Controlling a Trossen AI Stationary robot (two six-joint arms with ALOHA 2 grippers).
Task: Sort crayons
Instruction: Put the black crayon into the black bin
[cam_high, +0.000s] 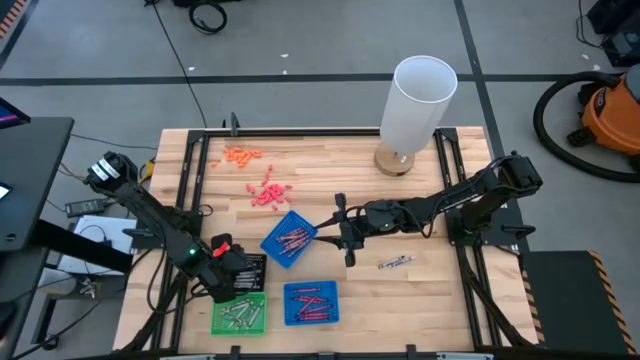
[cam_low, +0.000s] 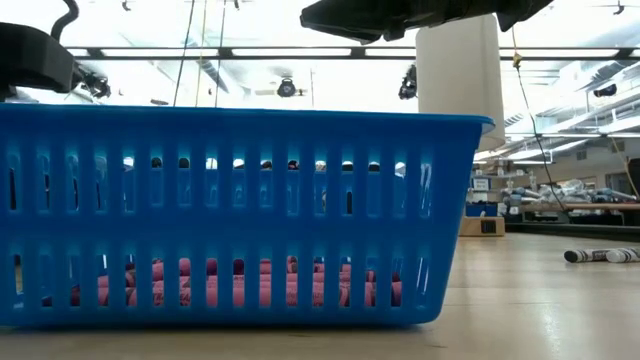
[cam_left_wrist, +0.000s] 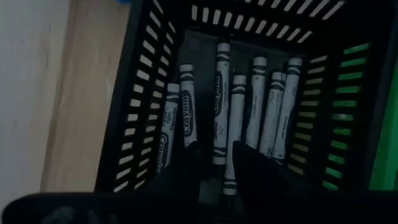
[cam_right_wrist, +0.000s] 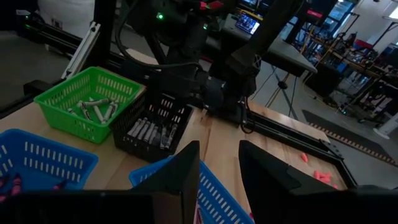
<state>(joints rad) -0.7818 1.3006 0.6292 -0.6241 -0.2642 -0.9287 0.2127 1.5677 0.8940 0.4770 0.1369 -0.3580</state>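
Observation:
My left gripper hangs over a black tray that holds several grey crayons. It is open, and one grey crayon's end shows between its fingertips. My right gripper is open and empty. It stands at the right edge of a tilted blue tray of red crayons. A green tray holds grey crayons. A second blue tray holds red crayons. Two grey crayons lie loose on the table. My left gripper points down into the black tray. A grey crayon's end lies in the gap close to one finger. I cannot tell whether the finger touches it.
A tall white cylinder stands on a wooden base at the far right. Orange bits and pink bits lie at the far left of the table. In the low view the blue tray blocks most of the table.

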